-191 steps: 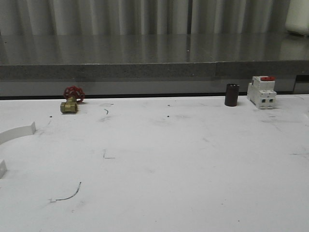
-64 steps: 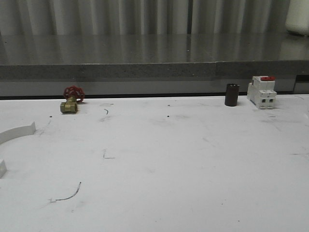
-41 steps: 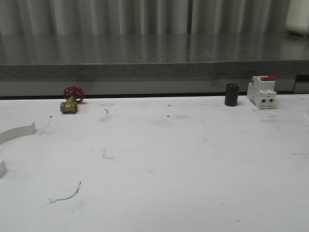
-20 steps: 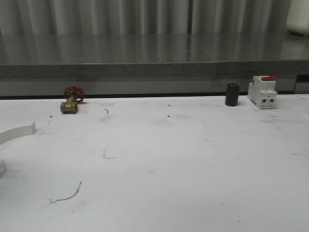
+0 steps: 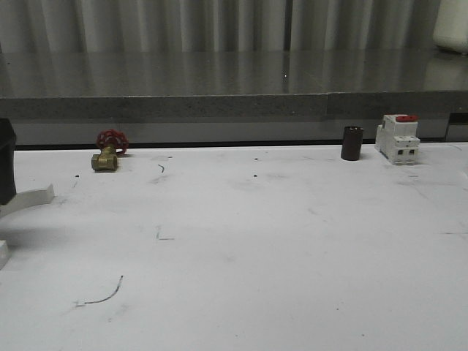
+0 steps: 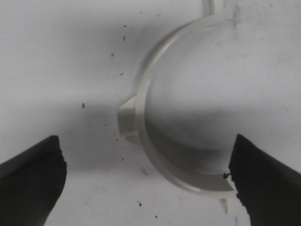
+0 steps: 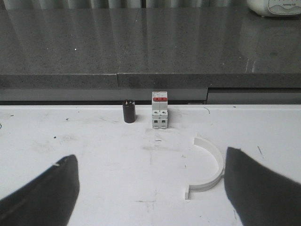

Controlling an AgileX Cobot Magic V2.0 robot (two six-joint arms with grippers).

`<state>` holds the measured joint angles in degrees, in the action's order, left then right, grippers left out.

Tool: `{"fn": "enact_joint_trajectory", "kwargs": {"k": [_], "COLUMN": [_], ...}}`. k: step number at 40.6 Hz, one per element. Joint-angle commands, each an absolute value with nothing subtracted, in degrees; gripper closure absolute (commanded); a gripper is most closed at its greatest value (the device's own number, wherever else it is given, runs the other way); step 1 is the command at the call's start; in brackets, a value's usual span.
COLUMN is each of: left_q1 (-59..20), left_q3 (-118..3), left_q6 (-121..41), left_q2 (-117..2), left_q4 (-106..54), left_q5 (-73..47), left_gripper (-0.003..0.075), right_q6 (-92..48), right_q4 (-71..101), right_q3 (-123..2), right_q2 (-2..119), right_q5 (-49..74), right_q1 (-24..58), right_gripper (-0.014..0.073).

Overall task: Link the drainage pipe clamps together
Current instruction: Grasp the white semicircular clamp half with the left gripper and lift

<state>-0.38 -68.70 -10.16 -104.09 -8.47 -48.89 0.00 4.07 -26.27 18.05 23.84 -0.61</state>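
My left tool [image 6: 146, 179] hangs with its jaws spread wide above one clamp half [image 6: 155, 122], which lies flat on the white table [image 5: 278, 241] at its left edge [image 5: 29, 199]. My right tool [image 7: 150, 197] is spread too, with the other clamp half [image 7: 207, 172] lying near the breaker block [image 7: 160, 110].

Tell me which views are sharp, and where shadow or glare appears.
Front view: sharp, with glare on the grey polished stone ledge. Left wrist view: soft; a dark shadow lies across the white plastic half-ring clamp, and the open jaws are blurred. Right wrist view: fairly sharp, the other white half-ring clamp evenly lit.
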Motion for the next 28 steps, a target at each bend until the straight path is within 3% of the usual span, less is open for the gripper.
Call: {"fn": "enact_joint_trajectory", "kwargs": {"k": [1, 17, 20, 28], "left_q1": [-0.3, -0.3, -0.3, -0.3], "left_q3": [-72.0, -75.6, -75.6, -75.6], "left_q6": [-11.2, -13.1, -13.1, -13.2], "left_q2": [-104.3, -110.0, -110.3, -110.4], "left_q4": [-10.3, -11.1, -11.1, -11.1], "left_q5": [-48.5, -53.0, -53.2, -53.2], "left_gripper": [0.0049, 0.0057, 0.0094, 0.0279], "right_q6": [-0.7, -0.7, -0.7, -0.7], "right_q4": [3.8, 3.8, 3.8, 3.8], "right_q3": [-28.2, -28.2, -28.2, -28.2], "right_q2": [18.9, 18.9, 18.9, 18.9], "right_q5": [19.6, 19.6, 19.6, 19.6], "right_q1": [-0.8, -0.8, -0.8, -0.8], "right_gripper": [-0.0051, -0.0051, -0.0051, -0.0051]}}
